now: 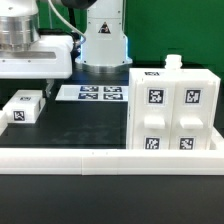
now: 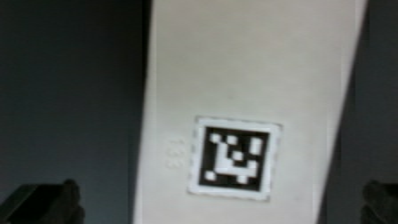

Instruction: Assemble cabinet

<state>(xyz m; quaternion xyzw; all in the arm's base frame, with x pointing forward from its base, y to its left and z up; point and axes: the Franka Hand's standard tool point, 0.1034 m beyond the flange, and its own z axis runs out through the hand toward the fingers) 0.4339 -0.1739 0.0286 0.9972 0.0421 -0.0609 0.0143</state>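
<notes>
Front rail (image 1: 60, 160) edges counter (image 1: 90, 125) | cabinet (image 1: 175, 110) upright at exterior view's right, behind rail | gripper (image 2: 210, 203) apart, straddling tagged white part (image 2: 231, 90) | risk: part sits nearer one finger, so closing may skew it

White cabinet (image 1: 172, 108) with four black-and-white square tags on its face, small white block (image 1: 22, 107) with such tags, white marker board (image 1: 92, 93) printed with black tags, black table (image 1: 90, 125), white rail (image 1: 100, 160) along its near edge.

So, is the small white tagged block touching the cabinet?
Apart. In the exterior view the small white tagged block sits toward that view's left and the cabinet toward its right, with bare black table between them.
</notes>
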